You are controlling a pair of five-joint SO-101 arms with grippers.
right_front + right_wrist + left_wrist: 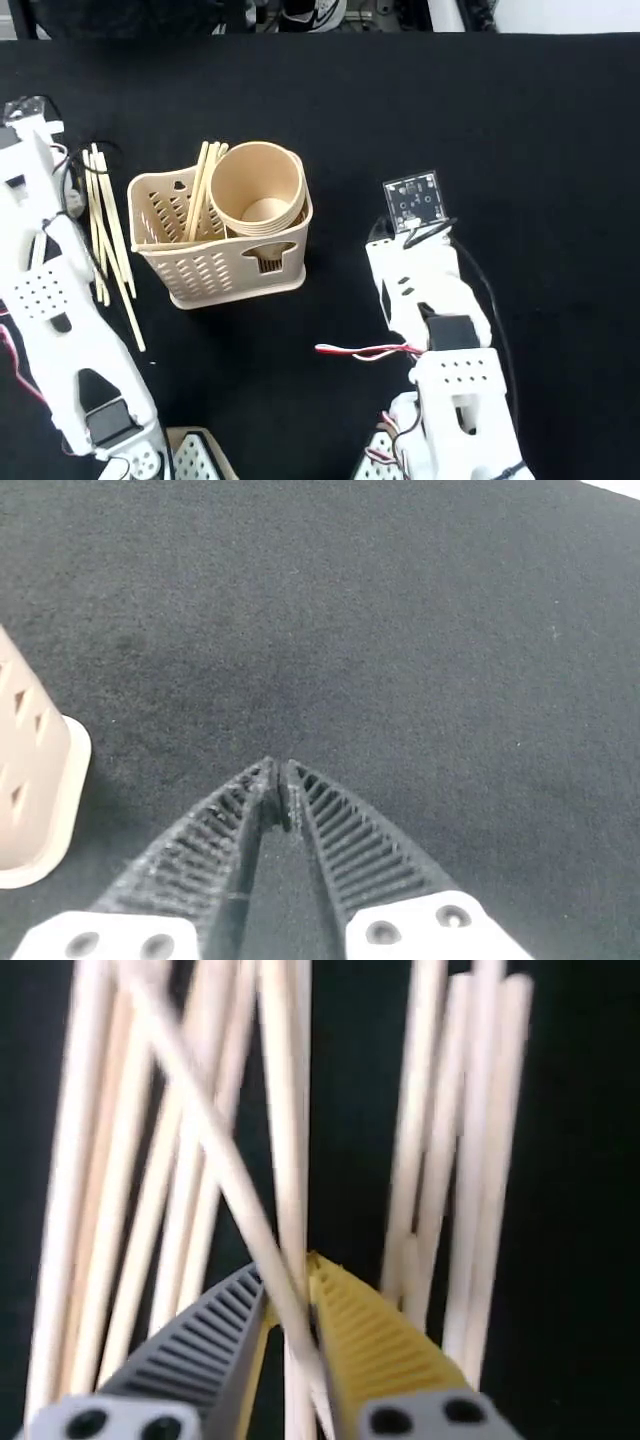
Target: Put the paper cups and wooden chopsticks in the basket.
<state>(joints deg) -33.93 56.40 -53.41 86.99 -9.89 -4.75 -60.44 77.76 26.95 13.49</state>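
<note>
A beige basket (225, 268) stands left of the table's middle. Stacked paper cups (258, 188) fill its right compartment and several wooden chopsticks (203, 185) lean in its left one. More loose chopsticks (108, 240) lie on the black cloth just left of the basket, beside the left arm (50, 290). In the left wrist view my left gripper (290, 1265) is shut on one slanting chopstick (215, 1160), low over the others (470, 1160). My right gripper (277, 770) is shut with nothing in it, over bare cloth right of the basket's corner (30, 800).
The right arm (440, 330) stands at the lower right, with its camera board (415, 200) toward the basket. The black cloth (480, 120) runs to the far edge. A small beige object (200, 455) lies at the near edge between the arm bases.
</note>
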